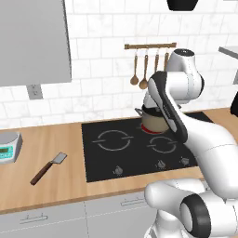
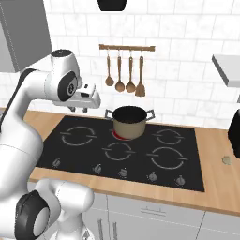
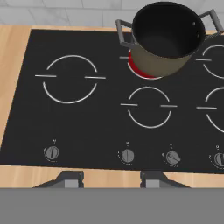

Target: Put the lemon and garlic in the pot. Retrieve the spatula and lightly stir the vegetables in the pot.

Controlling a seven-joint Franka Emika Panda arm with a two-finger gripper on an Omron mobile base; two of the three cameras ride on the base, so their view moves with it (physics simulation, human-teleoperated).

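Note:
The beige pot (image 3: 168, 39) with a dark inside and grey side handles stands on the back middle burner of the black cooktop (image 3: 100, 118), and that burner glows red under it. My gripper (image 3: 111, 179) hovers over the left part of the cooktop (image 2: 70, 150), left of the pot (image 2: 130, 121), open with nothing between its fingers. In the right base view my gripper (image 2: 78, 110) points down. The spatula (image 1: 49, 168), silver blade and brown handle, lies on the wooden counter left of the cooktop. The lemon is out of view.
Wooden spoons and a turner hang from a rail (image 2: 126, 70) on the tiled wall behind the pot. A small kitchen scale (image 1: 9, 146) sits at the far left of the counter. A dark appliance (image 2: 234, 131) stands at the right edge. Knobs (image 3: 127, 155) line the cooktop's front.

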